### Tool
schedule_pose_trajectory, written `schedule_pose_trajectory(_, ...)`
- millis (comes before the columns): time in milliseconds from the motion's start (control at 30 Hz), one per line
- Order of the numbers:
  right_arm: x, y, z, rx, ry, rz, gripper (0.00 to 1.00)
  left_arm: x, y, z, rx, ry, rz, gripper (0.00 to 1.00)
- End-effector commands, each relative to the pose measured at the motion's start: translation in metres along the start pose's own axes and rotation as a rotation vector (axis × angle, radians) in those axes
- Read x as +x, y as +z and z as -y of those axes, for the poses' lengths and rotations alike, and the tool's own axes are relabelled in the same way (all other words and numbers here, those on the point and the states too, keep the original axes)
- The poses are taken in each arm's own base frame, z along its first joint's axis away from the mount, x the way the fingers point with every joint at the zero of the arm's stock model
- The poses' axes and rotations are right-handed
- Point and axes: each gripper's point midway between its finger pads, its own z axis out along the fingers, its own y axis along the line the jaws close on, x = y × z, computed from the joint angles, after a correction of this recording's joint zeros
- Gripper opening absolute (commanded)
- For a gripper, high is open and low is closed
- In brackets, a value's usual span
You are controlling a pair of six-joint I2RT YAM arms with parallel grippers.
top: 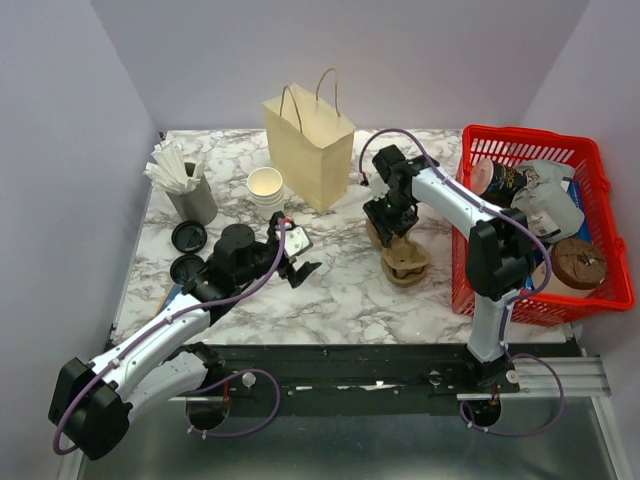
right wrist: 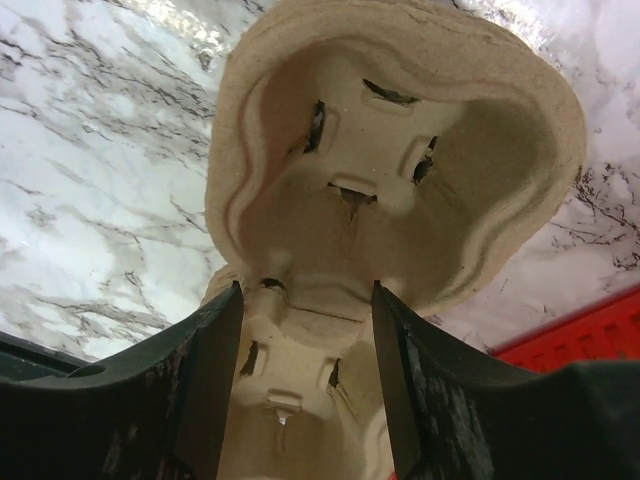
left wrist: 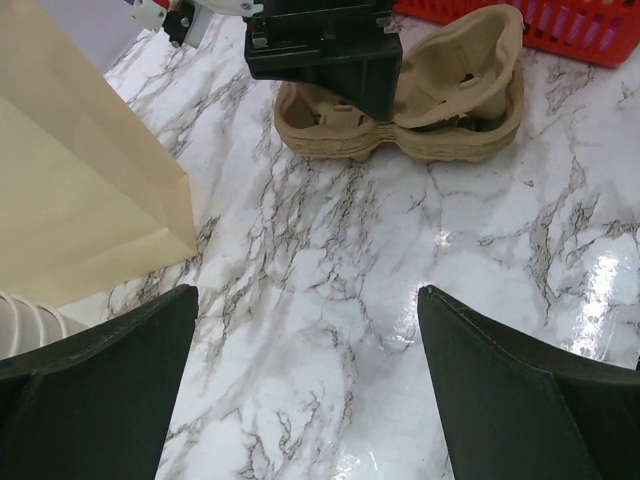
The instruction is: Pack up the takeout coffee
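Observation:
No white cup with a black lid shows in any view; the takeout coffee is hidden or out of view. The tan paper bag (top: 310,145) stands upright at the back middle and shows at the left in the left wrist view (left wrist: 70,160). My left gripper (top: 292,256) is open and empty above bare marble, in front of the bag (left wrist: 307,292). My right gripper (top: 392,232) is part open over the narrow waist of the top cardboard cup carrier (right wrist: 400,150). That carrier is tilted up off the stack of carriers (left wrist: 450,140).
A stack of lidless white cups (top: 266,188) stands left of the bag. Two loose black lids (top: 188,236) lie at the left, near a grey holder of stirrers (top: 192,195). A red basket (top: 600,190) with assorted items fills the right side.

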Motion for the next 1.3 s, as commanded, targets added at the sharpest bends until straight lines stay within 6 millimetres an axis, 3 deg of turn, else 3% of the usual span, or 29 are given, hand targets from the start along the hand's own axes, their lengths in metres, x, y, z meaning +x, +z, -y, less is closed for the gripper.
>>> schedule_pose_trajectory(0,0.012,0.008,0.007,0.005,0.051,-0.055,0.63,0.005,-0.003,-0.004,-0.030,-0.031,-0.019,0.99)
schedule_pose_trajectory(267,0.023,0.015,0.012,-0.003,0.073,-0.087,0.64,0.006,0.000,-0.004,-0.030,-0.044,-0.013,0.99)
schedule_pose_trajectory(533,0.018,0.018,0.012,-0.015,0.072,-0.082,0.60,0.009,0.000,-0.003,-0.028,-0.049,-0.018,0.99)
schedule_pose_trajectory(800,0.000,0.006,0.017,0.009,0.060,-0.017,0.35,0.012,0.001,-0.001,-0.025,-0.052,-0.017,0.99)
schedule_pose_trajectory(900,-0.010,-0.015,0.020,0.028,0.036,0.045,0.29,0.016,0.004,0.001,-0.017,-0.061,-0.015,0.99)
schedule_pose_trajectory(967,-0.017,-0.034,0.018,0.021,0.004,0.100,0.17,0.016,0.010,0.001,-0.010,-0.070,-0.004,0.99)
schedule_pose_trajectory(1067,-0.016,-0.044,0.009,-0.023,-0.061,0.124,0.02,0.019,0.023,0.000,-0.005,-0.120,0.004,0.99)
schedule_pose_trajectory(1267,-0.007,-0.044,-0.004,-0.144,-0.252,0.122,0.01,-0.003,0.055,-0.009,-0.010,-0.327,0.112,0.99)
